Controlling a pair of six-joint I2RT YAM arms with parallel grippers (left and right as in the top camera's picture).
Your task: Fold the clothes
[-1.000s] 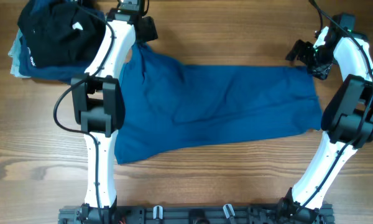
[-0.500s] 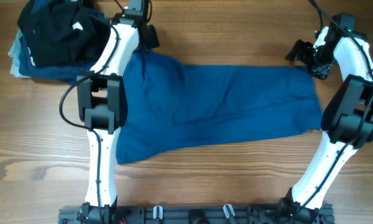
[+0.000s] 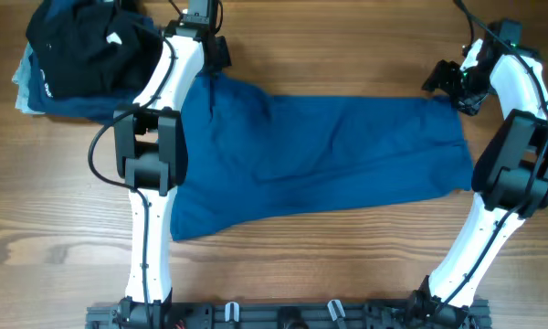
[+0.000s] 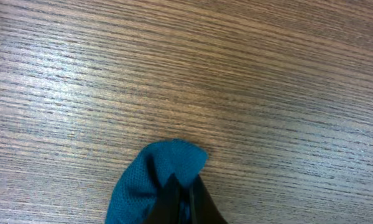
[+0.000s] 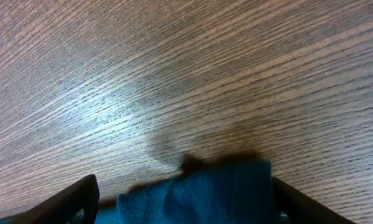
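One blue garment (image 3: 329, 155): left tool (image 4: 183, 188) pinches a corner, right tool (image 5: 186, 196) gapes wide astride another.

Lab bench: 2 robot arms (image 3: 151, 164), wood table (image 3: 329, 265).

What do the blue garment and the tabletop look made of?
Blue garment: soft matte knit, probably a jersey-type fabric; a fine mesh texture shows up close and it lies in limp wrinkles. Tabletop: wood or wood-look laminate, smooth, slightly glossy; straight grain lines with a pale glare patch.
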